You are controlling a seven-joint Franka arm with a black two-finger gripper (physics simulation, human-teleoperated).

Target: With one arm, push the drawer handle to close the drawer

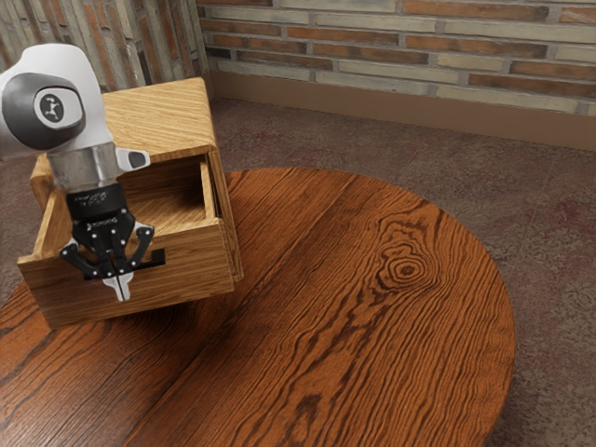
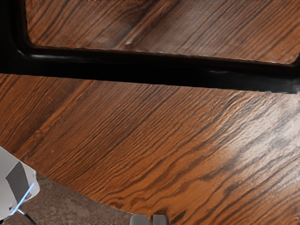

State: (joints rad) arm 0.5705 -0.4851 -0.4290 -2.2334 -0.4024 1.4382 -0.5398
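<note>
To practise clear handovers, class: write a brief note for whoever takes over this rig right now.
Gripper: shut, holding nothing, pointing down in front of the drawer's front; contact with the handle can't be judged.
Handle: black, on the front of the drawer.
Done: gripper is at the handle.
Left: the drawer stands open from the wooden cabinet; push it in.

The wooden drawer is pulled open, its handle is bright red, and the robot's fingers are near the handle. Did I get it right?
Almost! The handle is black, not red, as the exterior view shows. The wooden drawer is pulled open, and the fingers are near the handle.
</note>
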